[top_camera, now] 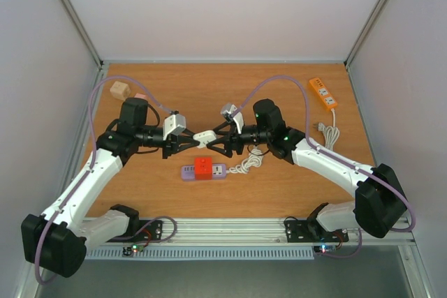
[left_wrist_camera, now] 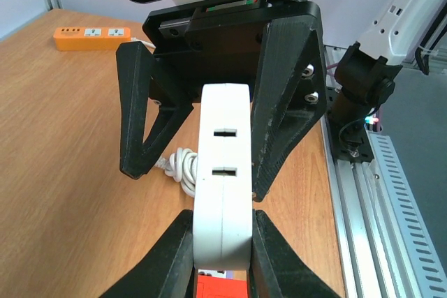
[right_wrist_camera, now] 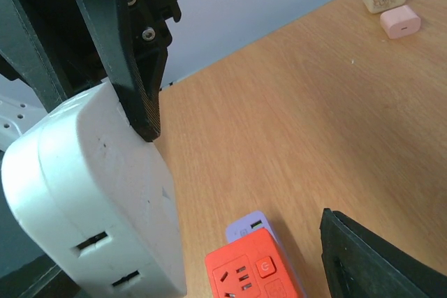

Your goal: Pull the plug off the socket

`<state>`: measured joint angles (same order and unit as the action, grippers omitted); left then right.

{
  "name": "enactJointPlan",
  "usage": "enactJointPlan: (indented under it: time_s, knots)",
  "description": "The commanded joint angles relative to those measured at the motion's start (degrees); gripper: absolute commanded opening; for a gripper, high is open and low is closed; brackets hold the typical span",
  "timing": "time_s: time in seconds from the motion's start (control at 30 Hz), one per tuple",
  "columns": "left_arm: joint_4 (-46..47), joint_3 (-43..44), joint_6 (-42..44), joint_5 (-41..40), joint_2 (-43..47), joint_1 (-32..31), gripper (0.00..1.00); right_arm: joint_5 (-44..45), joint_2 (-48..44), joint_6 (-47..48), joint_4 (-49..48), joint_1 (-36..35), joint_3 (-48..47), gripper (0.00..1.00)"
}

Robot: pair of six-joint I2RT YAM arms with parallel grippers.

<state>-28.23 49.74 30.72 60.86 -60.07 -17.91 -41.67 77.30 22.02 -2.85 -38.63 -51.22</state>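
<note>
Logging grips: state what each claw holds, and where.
Left claw pinches the white plug by one end; right claw is open around the other end, gripping nothing.

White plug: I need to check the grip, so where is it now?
Top view, mid-table: the white plug hangs in the left claw, the open right claw at its other end, just beyond the purple strip.

text: none legible | labels, brands, numbers, signs: none legible
</note>
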Motion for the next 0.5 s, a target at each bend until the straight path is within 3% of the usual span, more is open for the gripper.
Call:
enactJointPlan:
  time_s: [0.0,0.47]
  knots:
    - [-7.6,-0.6,2.2,6.4,-0.5,-3.6,0.01,7.2,0.1,-2.0,-7.8,1.2,-4.4,0.76]
    - [-5.2,-1.4,0.5,4.6,-0.6,-3.7,0.01,5.3,0.6,-5.4,-6.7,1.5,-7.0,0.75]
